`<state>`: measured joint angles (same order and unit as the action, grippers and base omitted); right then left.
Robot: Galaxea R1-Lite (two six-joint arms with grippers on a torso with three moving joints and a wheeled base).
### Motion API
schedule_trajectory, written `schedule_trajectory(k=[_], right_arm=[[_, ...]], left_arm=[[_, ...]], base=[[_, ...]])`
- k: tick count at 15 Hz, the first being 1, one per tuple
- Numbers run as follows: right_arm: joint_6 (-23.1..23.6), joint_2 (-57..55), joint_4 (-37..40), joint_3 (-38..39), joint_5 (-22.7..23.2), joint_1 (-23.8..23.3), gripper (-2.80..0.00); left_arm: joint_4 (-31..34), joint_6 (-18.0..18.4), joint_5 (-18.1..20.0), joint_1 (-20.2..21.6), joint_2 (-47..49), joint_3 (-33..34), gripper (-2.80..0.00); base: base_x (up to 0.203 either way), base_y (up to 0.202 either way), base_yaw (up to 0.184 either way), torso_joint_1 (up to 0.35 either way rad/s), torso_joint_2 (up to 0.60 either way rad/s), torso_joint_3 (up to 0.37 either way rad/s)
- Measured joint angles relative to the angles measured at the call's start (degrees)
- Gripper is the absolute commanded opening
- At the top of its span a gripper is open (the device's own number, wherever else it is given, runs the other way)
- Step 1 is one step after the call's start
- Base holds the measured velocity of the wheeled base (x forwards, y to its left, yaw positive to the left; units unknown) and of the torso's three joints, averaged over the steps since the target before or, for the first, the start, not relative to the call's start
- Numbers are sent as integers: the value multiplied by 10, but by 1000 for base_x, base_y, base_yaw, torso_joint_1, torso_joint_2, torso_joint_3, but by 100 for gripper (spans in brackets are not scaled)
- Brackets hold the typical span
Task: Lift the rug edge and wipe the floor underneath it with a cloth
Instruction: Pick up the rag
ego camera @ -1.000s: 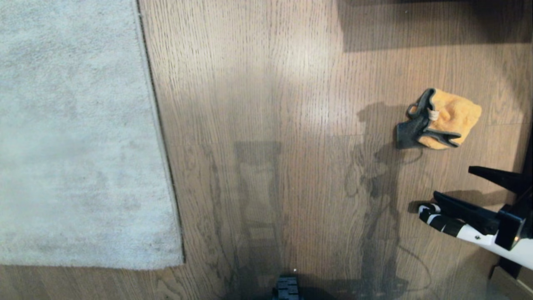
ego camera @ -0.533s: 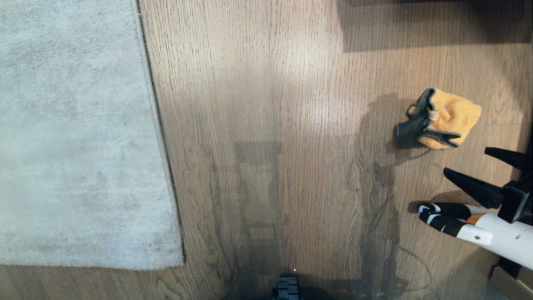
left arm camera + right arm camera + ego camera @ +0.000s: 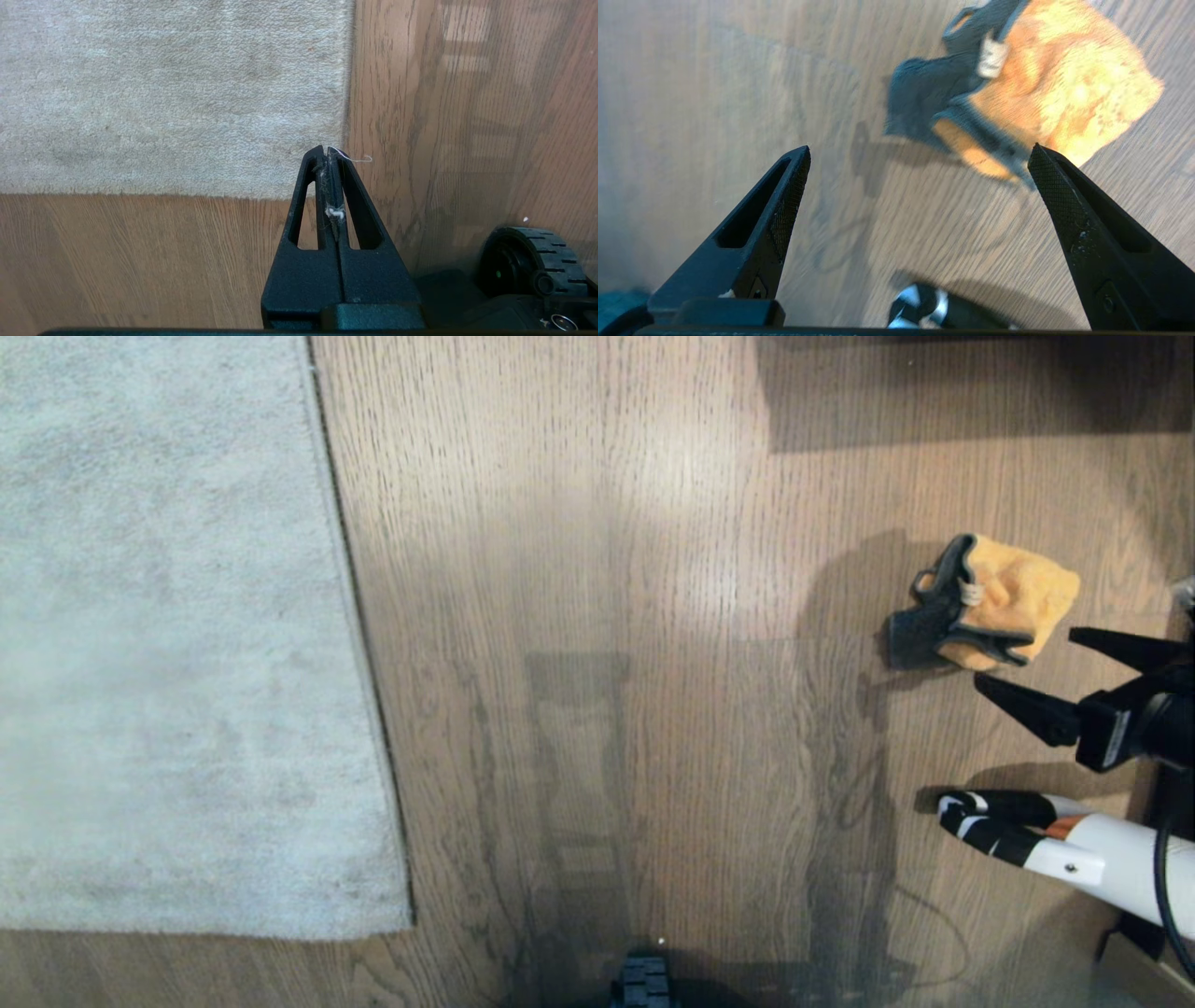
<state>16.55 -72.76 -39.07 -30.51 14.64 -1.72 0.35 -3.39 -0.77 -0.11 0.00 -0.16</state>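
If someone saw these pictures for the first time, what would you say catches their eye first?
Most striking is the crumpled orange-yellow and dark grey cloth on the light brown wood-grain floor, at the right of the head view. Just beside it the right gripper hangs with its black jaws spread wide, not touching it. At the left, the large pale grey short-pile rug lies flat, its edge not lifted.

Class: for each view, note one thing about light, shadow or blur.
Head view: a pale glare patch on the floor, with the robot's long shadows lower down. Left wrist view: sharp, lint visible on the shut left gripper. Right wrist view: the cloth is smeared by blur.
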Motion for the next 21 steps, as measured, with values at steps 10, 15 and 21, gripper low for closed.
schedule_trajectory(k=[10, 15, 21], right_arm=[[58, -130, -116, -48, -36, -99, 0], [57, -188, -192, -54, -34, -112, 0], [55, -237, -233, -57, -30, -109, 0]], left_arm=[[0, 0, 0, 0, 0, 0, -280], [0, 0, 0, 0, 0, 0, -280], [0, 0, 0, 0, 0, 0, -280]], base=[[0, 0, 0, 0, 0, 0], [0, 0, 0, 0, 0, 0], [0, 0, 0, 0, 0, 0]])
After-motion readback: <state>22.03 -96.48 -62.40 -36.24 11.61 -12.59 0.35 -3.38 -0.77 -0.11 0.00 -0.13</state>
